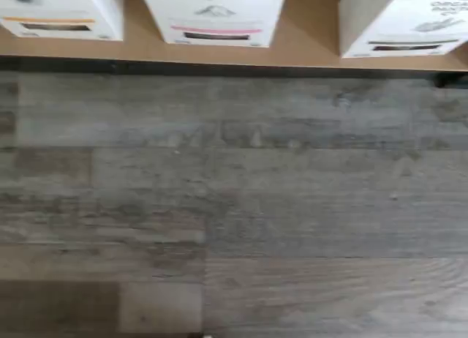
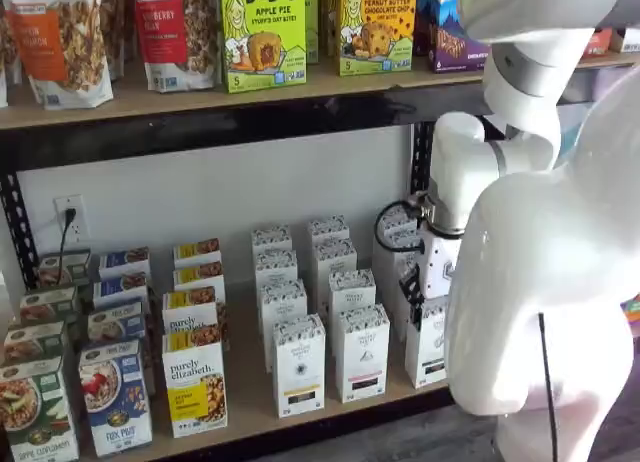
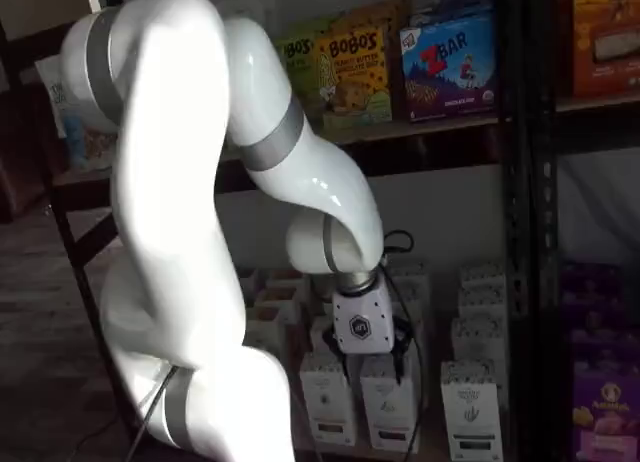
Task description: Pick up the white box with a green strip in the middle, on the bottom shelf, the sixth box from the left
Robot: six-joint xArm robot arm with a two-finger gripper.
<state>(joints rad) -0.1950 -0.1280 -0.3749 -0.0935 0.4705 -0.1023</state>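
Though arm hides much, gripper [image 3: 396, 360] fingers open nr white cartons [image 3: 389, 402].

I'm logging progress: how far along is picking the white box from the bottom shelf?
Done: nothing yet; the white box stands on the bottom shelf in its row. In hand: the gripper hangs before the white cartons, no box in it; its fingers are wide open. Left: align, grasp, lift out.

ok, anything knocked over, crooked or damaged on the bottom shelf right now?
Nothing stands out. The white cartons on the bottom shelf stand upright in tidy rows, as do the granola boxes beside them. No spill or dent shows. The tool hangs in front of the cartons; its fingers are wide open.
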